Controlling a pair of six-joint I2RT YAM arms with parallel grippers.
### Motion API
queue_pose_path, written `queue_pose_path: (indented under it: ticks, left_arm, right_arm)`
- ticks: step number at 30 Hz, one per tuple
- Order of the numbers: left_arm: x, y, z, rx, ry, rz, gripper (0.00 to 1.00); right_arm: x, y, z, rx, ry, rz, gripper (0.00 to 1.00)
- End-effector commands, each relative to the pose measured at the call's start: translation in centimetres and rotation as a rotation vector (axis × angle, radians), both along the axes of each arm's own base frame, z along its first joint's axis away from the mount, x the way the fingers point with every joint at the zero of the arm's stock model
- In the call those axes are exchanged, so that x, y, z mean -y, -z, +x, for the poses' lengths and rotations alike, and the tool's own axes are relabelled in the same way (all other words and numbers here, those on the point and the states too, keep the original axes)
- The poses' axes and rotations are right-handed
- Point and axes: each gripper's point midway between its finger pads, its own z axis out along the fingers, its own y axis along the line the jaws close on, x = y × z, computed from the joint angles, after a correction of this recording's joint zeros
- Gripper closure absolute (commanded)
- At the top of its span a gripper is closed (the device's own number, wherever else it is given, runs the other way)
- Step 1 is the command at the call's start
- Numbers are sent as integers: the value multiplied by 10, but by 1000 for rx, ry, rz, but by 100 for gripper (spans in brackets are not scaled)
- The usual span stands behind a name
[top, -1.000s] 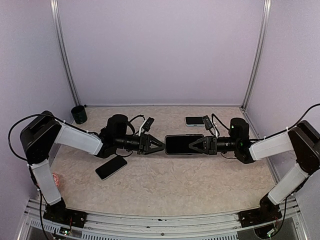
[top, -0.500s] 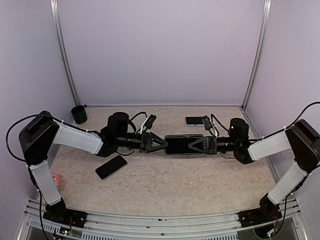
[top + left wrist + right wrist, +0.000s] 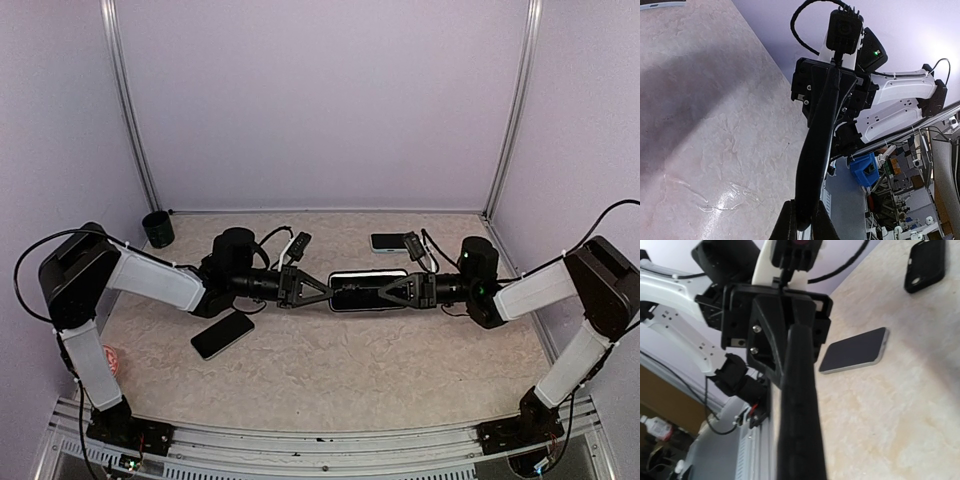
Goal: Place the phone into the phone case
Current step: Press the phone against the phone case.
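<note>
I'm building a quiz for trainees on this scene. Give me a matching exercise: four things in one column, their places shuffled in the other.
Things:
1. white-edged phone
2. loose dark phone
3. black cup
4. pale teal slab

Places:
A. far left corner of the table
B. flat on the table, left half, near side
C. off the table, clamped between the left gripper and right gripper
D. far side of the table, right of centre

Pairs: 1-C, 2-B, 3-A, 4-D
</note>
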Motion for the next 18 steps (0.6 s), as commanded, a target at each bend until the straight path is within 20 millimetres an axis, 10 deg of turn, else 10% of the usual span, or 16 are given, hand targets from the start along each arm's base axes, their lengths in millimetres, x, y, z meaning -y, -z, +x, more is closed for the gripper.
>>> queue_pose_path:
  ticks: [1,12,18]
  left_arm:
    - [-7,-23,-7,1,46,-109,99]
    - [-13,-30,-9,-6,67,-152,81]
    - [-9,-11,-1,4,13,-39,50]
  right_arm:
    - [6,-12,-2,43,-28,67,100]
    - [10,-16,-4,-7,-64,129,100]
    - [9,-14,6,0,-17,91,100]
